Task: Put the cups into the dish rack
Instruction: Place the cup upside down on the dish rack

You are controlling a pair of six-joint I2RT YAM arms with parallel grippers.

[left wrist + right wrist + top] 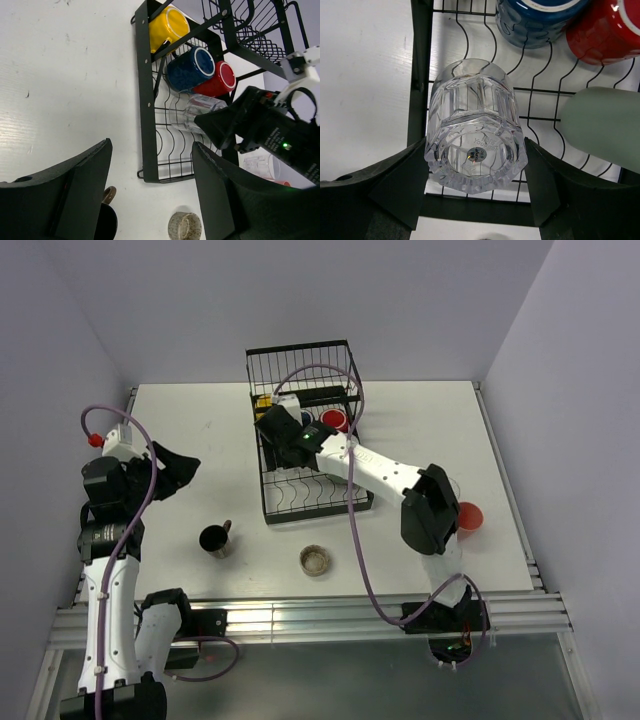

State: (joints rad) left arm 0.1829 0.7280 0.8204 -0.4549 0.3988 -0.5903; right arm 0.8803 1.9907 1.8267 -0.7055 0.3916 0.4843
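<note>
My right gripper (pixel 476 150) reaches into the black dish rack (pixel 420 50) and is shut on a clear glass (pixel 475 140), which it holds tilted, mouth down, above the wires. A navy mug (pixel 540 20), a red mug (pixel 605 35) and a pale green tumbler (pixel 600 125) lie in the rack beside it. The left wrist view also shows a yellow mug (pixel 165 27) at the rack's far end. My left gripper (pixel 151 145) hangs open above bare table left of the rack (pixel 268 490). A black mug (pixel 214 538) and a low brownish glass (pixel 315 560) stand in front of the rack.
A red cup (pixel 468 516) stands on the table at the right, close to my right arm's elbow. Another clear glass (pixel 260 165) stands near it. The rack's taller basket section (pixel 300 365) rises at the far end. Grey walls close in the table on three sides.
</note>
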